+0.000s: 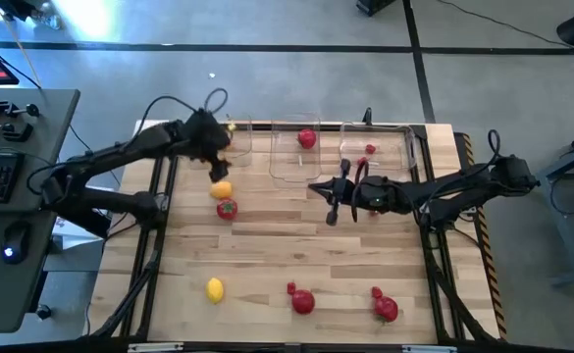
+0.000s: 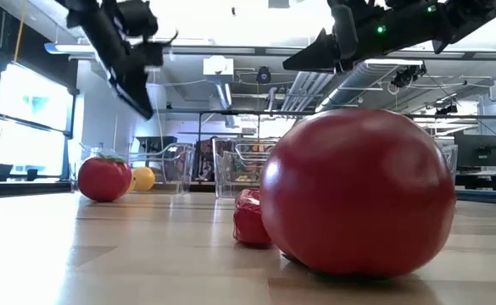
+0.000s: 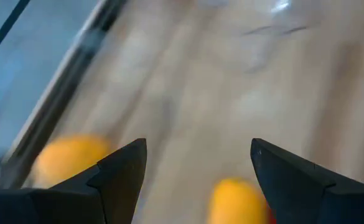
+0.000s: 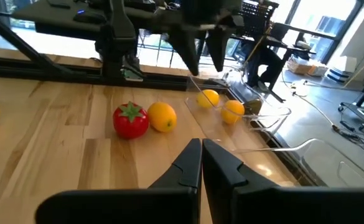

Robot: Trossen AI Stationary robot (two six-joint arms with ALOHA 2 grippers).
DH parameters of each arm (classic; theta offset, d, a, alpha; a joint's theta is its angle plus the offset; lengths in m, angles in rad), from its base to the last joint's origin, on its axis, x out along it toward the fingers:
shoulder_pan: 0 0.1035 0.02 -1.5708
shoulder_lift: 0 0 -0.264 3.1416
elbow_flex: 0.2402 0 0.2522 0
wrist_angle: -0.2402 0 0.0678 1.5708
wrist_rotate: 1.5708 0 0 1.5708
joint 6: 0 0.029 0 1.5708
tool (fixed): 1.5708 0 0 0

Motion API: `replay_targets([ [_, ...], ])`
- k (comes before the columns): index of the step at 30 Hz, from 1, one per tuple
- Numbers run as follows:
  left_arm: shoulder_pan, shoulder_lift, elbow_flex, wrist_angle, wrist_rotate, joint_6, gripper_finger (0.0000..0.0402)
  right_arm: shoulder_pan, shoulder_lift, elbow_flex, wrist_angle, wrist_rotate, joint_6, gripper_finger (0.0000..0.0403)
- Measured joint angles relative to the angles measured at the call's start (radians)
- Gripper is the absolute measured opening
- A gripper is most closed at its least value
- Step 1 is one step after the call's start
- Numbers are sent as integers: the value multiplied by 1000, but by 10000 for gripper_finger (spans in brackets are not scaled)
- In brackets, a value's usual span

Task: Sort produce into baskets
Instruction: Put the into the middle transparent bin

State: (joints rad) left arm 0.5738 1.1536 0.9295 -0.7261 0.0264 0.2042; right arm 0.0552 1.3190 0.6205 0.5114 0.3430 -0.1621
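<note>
Orange [image 1: 222,190] targeting: lowering open-jawed left gripper [image 1: 215,157] squarely over it, avoiding adjacent tomato [image 1: 227,208]; right gripper [image 1: 331,201] idling, jaws closed.

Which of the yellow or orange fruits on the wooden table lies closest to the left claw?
The round orange fruit beside the green-topped red fruit, just below the open left claw. The lemon lies far off.
</note>
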Motion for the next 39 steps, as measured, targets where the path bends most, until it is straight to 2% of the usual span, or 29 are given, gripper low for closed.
replay_targets([
  [3,-133,-29,-20,76,14,3,275,12,0,0,-3,0,-3,3],
  [10,-400,-41,-164,276,9,24,259,33,0,0,-59,-1,4,3],
  [16,-593,-42,-172,260,-73,-19,243,53,0,0,-130,-1,54,3],
  [20,-694,-34,-171,191,-160,-55,239,69,0,0,-165,-1,81,3],
  [25,-758,-1,-171,47,-329,-148,239,89,0,0,-163,37,68,3],
  [29,-771,68,-171,-21,-413,-175,239,92,0,0,-161,50,57,3],
  [34,-768,158,-172,-28,-474,-174,238,92,0,0,-156,51,57,3],
  [39,-754,206,-171,-27,-470,-193,238,92,0,0,-156,51,57,3],
])
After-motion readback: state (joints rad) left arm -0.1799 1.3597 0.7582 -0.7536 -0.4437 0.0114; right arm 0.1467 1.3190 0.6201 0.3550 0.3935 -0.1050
